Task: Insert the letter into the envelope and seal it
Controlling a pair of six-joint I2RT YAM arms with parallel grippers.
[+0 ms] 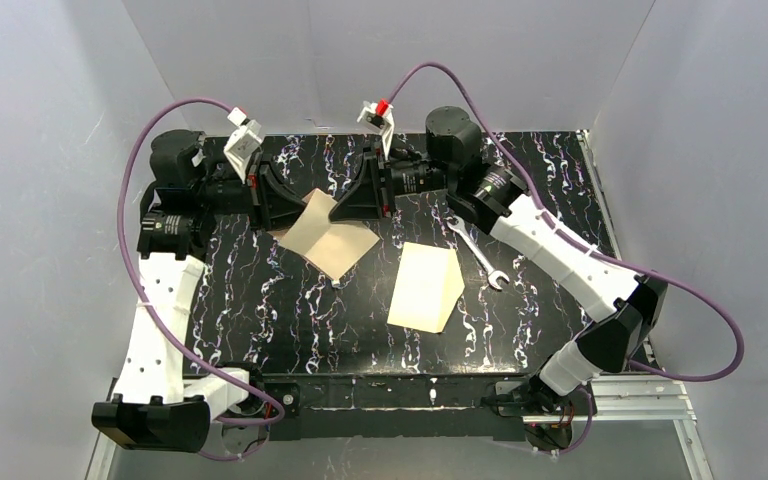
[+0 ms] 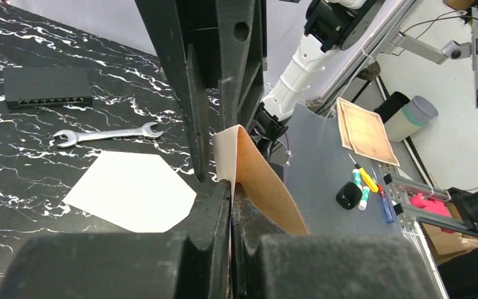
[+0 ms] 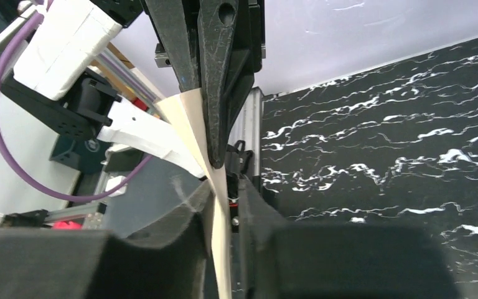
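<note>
The tan letter (image 1: pixel 326 240) hangs bent over the far middle of the table, its lower corner well above the marble top. My left gripper (image 1: pixel 286 207) is shut on its edge; in the left wrist view the letter (image 2: pixel 264 187) curls up out of the closed jaws. My right gripper (image 1: pixel 348 207) faces it, and the letter (image 3: pixel 221 218) runs edge-on between its jaws. The letter lies against one finger, with a narrow gap to the other. The white envelope (image 1: pixel 425 287) lies flat to the right, and also shows in the left wrist view (image 2: pixel 131 190).
A silver wrench (image 1: pixel 478 252) lies beside the envelope, under the right arm; it shows in the left wrist view (image 2: pixel 107 132) too. A black flat block (image 2: pixel 46 86) lies beyond the wrench. Grey walls close in the table on three sides.
</note>
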